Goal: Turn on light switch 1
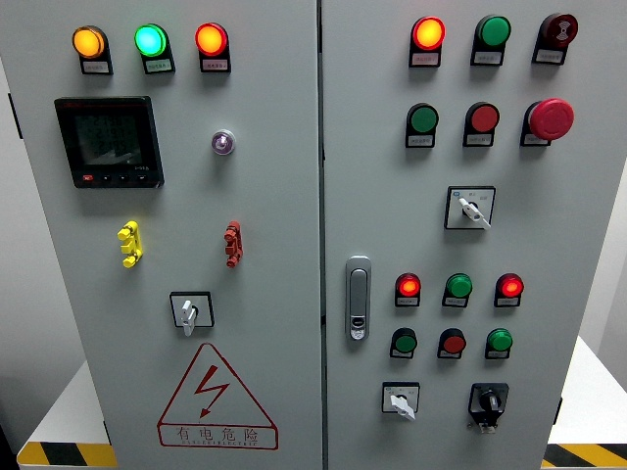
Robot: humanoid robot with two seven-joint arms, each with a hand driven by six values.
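On the grey cabinet [265, 196] before us, four rotary switches sit, one on the left door, one at upper right and two at lower right, none labelled 1 legibly, and with neither of our hands in view we cannot tell their fingers, so turning remains.

Label plates [157, 65] under indicator lamps: print too small to read. Meter display [108, 139]: dark, readout illegible. Cabinet [274, 196] top, bottom cut by frame edges. Hazard-striped base [64, 454] cut at lower corners.
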